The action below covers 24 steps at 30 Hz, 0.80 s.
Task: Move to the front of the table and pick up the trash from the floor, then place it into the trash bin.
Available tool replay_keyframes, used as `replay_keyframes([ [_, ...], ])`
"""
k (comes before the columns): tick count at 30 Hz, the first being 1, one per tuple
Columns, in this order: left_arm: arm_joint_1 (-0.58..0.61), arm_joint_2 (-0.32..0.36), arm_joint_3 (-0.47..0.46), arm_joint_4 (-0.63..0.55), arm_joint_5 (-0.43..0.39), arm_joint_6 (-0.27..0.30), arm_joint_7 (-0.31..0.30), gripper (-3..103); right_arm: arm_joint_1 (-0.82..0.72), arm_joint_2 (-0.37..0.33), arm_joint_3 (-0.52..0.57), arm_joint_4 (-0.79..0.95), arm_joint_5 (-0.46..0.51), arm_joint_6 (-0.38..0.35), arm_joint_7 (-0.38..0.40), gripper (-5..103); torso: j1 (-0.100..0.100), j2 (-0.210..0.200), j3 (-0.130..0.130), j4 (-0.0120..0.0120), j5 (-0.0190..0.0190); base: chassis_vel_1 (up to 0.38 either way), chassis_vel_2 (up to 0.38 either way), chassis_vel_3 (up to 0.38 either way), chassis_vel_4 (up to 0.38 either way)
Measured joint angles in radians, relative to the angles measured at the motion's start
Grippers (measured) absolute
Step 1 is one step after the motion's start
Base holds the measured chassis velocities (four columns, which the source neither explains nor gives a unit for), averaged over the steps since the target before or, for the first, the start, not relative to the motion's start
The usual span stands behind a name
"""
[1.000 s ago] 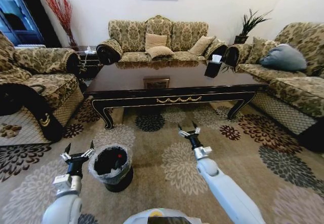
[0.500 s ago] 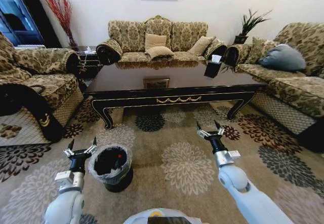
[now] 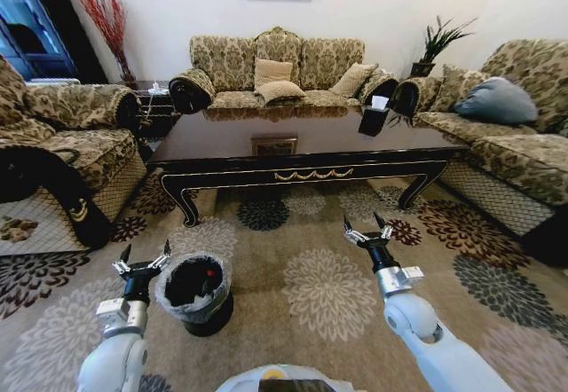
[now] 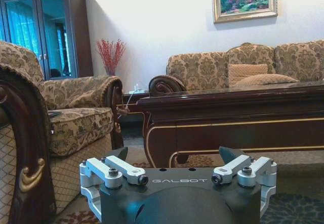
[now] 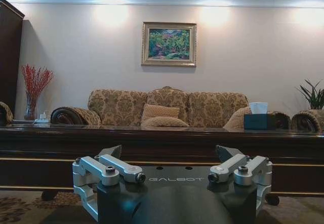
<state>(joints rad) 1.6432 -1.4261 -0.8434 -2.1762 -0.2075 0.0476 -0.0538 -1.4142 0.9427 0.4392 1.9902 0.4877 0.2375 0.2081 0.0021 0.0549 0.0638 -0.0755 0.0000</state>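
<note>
— Since a second ago the right gripper (image 3: 368,230) has swung from the lower centre of the head view out to the right of centre, and for the last half second it has hardly shifted. The left gripper has moved only slightly.

— And nearest the robot?

— At the lower left, the left gripper (image 3: 143,260) hangs just beside the trash bin (image 3: 194,294), fingers spread, nothing between them. The bin stands on the carpet (image 3: 319,290) with its whitish liner crumpled round the rim; something red shows inside, though I cannot tell what it is.

— The right one?

— Also spread and empty, held over the carpet at centre right.

— Any trash on the floor?

— None that I can make out on the patterned carpet between the arms or under the table (image 3: 302,148), which spans the middle of the frame with the sofa (image 3: 280,68) beyond it at upper centre.

— So how far along?

— My judgement: the robot is already before the table, both grippers are free, and the pickup looks finished or close to it. Small scraps could still hide in the floral pattern.
</note>
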Motion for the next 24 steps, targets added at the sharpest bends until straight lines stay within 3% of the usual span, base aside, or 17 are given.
replay_keyframes([
  [12, 0.0, 0.0, 0.0, 0.001, -0.001, 0.001, 0.0, 100, 0.003, 0.001, -0.002, -0.004, -0.001, 0.002, -0.001, 100, 0.0, 0.0, 0.0, 0.0, -0.0001, 0.005, -0.004, -0.005, 0.006],
  [24, 0.0, 0.0, 0.0, 0.001, -0.001, 0.001, 0.0, 100, 0.003, 0.001, -0.003, -0.005, -0.002, 0.003, -0.001, 100, 0.0, 0.0, 0.0, -0.0001, -0.0003, 0.158, -0.165, -0.164, 0.17],
])
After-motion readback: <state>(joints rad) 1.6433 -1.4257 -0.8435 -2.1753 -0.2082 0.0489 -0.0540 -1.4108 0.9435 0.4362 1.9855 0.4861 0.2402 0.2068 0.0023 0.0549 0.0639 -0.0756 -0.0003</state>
